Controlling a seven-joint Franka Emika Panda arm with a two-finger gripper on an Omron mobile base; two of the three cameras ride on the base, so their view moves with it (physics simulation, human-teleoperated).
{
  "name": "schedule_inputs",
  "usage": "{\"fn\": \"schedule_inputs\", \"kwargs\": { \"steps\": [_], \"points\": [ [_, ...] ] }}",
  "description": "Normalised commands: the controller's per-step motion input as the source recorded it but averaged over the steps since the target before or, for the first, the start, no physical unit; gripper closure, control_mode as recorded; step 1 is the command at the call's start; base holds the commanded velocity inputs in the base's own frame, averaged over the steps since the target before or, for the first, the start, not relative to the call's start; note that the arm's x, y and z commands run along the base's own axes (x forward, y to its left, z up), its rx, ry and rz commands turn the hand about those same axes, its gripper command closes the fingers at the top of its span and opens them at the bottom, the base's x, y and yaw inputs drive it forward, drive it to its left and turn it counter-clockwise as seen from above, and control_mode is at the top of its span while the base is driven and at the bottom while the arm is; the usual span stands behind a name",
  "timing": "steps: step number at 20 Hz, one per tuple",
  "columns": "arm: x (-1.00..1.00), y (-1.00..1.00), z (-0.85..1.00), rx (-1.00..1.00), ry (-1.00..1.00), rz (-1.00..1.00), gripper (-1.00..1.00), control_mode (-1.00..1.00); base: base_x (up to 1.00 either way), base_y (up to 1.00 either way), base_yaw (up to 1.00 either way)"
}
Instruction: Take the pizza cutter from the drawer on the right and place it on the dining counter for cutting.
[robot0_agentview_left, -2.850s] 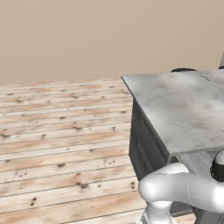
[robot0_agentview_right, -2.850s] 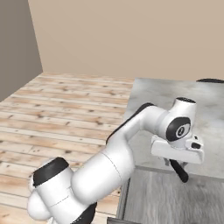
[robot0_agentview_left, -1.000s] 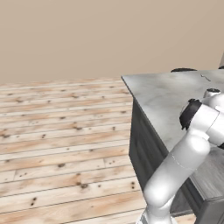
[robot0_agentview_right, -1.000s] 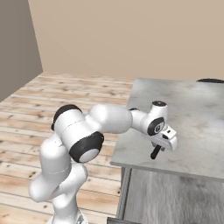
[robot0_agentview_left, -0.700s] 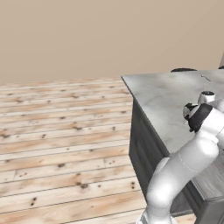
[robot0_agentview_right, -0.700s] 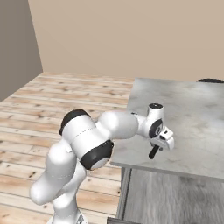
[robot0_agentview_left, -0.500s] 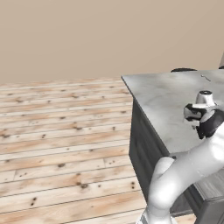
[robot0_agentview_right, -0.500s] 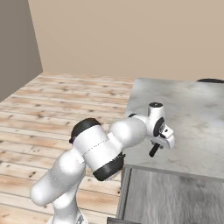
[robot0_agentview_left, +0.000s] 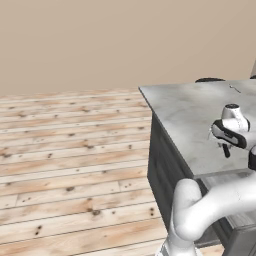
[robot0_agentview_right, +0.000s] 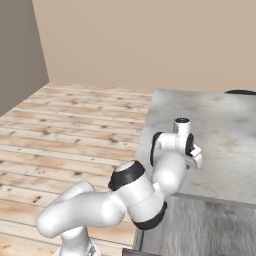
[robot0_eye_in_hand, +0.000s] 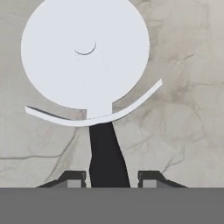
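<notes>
The gripper (robot0_eye_in_hand: 108, 178) was open around the black handle of the pizza cutter (robot0_eye_in_hand: 87, 65), one dark fingertip (robot0_eye_in_hand: 73, 178) on each side of it. In the hand view the cutter's long axis ran straight away from the fingers: the handle sat between the tips, and the round white wheel lay at the far end, pointing up the picture, with a thin curved white guard crossing just below it where handle meets wheel. The flat face of the wheel was turned toward the camera. Behind it lay the marbled grey stone of the dining counter (robot0_agentview_left: 185, 115); whether the wheel touched the stone could not be told.

In the left base view the gripper (robot0_agentview_left: 226, 149) hung over the near part of the counter, close to its front edge, with the dark handle showing below the white hand. Beside that edge the drawer (robot0_agentview_right: 215, 227) stood pulled out, its grey floor showing.
</notes>
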Motion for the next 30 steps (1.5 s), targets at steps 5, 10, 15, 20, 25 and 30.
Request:
{"fn": "schedule_inputs", "kwargs": {
  "steps": [5,10,15,20,25,30],
  "points": [
    [0.12,-0.13,-0.31,0.00,0.00,0.00,1.00,-1.00,0.00,0.00,0.00],
    [0.17,-0.03,-0.30,0.00,0.00,0.00,1.00,-1.00,0.00,0.00,0.00],
    [0.06,0.00,-0.04,0.00,0.00,0.00,-1.00,-1.00,0.00,0.00,0.00],
    [-0.02,0.00,0.16,0.00,0.00,0.00,-1.00,-1.00,0.00,0.00,0.00],
    [-0.49,0.10,0.67,0.00,0.00,0.00,-1.00,-1.00,0.00,0.00,0.00],
    [-0.94,0.44,0.70,0.00,0.00,0.00,-1.00,-1.00,0.00,0.00,0.00]
  ]
}}
